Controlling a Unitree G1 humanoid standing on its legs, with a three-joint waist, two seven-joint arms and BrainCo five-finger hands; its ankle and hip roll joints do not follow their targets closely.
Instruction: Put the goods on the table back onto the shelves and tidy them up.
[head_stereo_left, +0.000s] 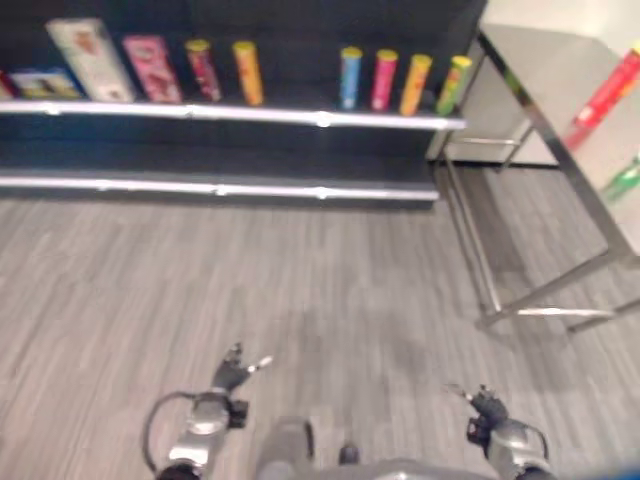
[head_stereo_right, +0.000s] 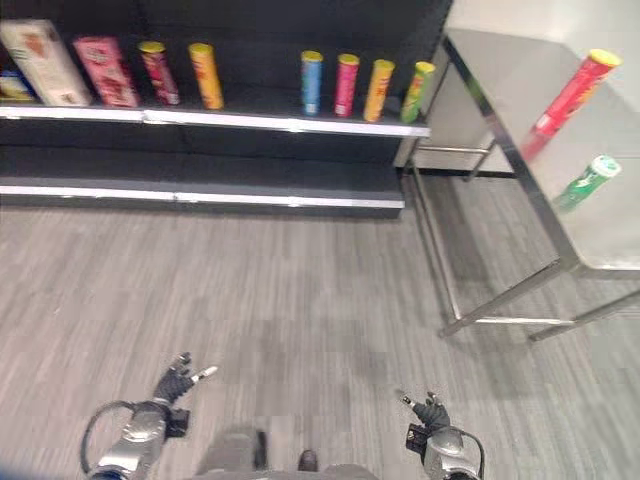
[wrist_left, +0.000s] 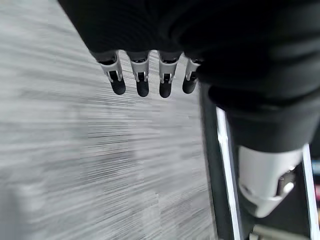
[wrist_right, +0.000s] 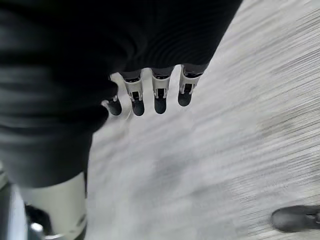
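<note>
We see two tubes standing on the steel table (head_stereo_right: 500, 75): a red tube (head_stereo_right: 567, 93) with a yellow lid toward the far edge, and a green tube (head_stereo_right: 587, 182) with a white lid nearer the front edge. On the dark shelf (head_stereo_right: 215, 120), upright tubes (head_stereo_right: 363, 86) and boxes (head_stereo_right: 72, 62) line the front edge. Our left hand (head_stereo_right: 172, 383) and right hand (head_stereo_right: 432, 411) hang low over the grey floor (head_stereo_right: 300, 290), fingers (wrist_left: 142, 80) straight, slightly apart and empty.
</note>
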